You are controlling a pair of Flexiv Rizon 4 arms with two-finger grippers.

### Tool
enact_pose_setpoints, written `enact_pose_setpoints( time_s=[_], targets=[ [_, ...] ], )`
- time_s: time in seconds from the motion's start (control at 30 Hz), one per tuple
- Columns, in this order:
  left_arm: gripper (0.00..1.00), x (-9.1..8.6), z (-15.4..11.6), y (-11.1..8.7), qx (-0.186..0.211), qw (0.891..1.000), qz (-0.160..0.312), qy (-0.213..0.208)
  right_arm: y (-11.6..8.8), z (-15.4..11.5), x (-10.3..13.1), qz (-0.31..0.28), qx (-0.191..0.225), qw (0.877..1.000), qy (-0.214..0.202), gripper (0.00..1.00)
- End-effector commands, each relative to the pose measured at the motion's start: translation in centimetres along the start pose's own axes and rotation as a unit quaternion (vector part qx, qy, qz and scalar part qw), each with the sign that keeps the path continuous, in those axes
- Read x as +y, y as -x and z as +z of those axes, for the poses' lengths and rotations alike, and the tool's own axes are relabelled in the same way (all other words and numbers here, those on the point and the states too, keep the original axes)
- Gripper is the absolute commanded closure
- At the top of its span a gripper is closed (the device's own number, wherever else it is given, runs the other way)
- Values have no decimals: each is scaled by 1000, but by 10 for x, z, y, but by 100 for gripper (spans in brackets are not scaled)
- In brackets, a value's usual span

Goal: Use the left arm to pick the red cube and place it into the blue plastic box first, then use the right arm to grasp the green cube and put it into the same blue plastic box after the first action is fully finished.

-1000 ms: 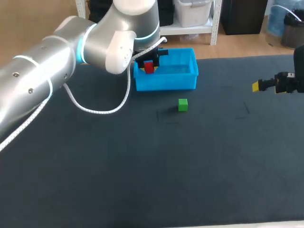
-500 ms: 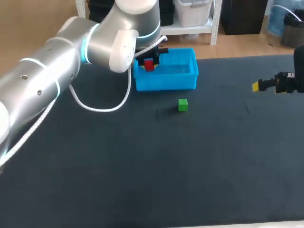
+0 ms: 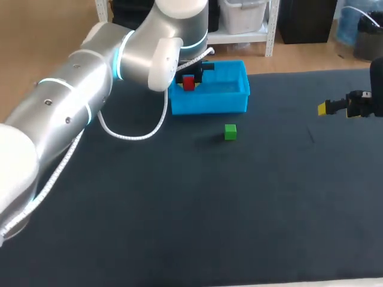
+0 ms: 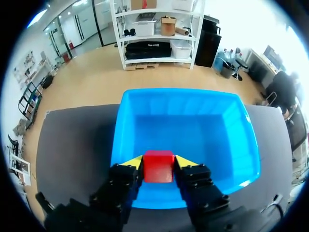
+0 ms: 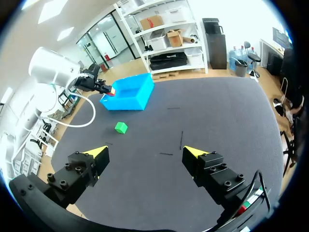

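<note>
The left gripper (image 4: pixel 159 162) pinches the red cube (image 4: pixel 158 167) between its yellow tips by two opposite flat faces, over the blue plastic box (image 4: pixel 121 126) beneath it. The cube looks light, rigid and likely smooth. The right gripper (image 5: pixel 146 152) hangs open, with the green cube (image 5: pixel 121 127) well ahead of it.

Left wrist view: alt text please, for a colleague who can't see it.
The left gripper is shut on the red cube, holding it over the open blue plastic box, near its closest wall. The box sits on a dark table.
</note>
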State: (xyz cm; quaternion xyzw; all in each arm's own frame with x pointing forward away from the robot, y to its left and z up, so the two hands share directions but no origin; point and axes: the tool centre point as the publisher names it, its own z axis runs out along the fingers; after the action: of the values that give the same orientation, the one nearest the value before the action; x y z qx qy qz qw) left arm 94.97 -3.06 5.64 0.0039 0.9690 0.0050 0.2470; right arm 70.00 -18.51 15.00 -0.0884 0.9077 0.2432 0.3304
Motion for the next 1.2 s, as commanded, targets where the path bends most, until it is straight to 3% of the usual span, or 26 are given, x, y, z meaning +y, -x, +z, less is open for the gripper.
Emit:
enact_pose_setpoints(
  time_s=[0.03,0.1,0.2,0.63,1.2],
  targets=[
    [31,-5,7,11,16,1000,0,5,0,0,0,0,0,1000,0,0],
    [8,-4,7,11,17,1000,0,6,0,0,0,0,0,1000,0,0],
    [0,-3,7,10,16,1000,-1,7,0,0,0,0,0,1000,0,0],
    [0,-2,-26,2,44,999,12,-3,0,0,0,0,0,1000,0,0],
    [0,27,-97,-31,77,995,58,-42,0,0,0,0,0,1000,0,0]
  ],
)
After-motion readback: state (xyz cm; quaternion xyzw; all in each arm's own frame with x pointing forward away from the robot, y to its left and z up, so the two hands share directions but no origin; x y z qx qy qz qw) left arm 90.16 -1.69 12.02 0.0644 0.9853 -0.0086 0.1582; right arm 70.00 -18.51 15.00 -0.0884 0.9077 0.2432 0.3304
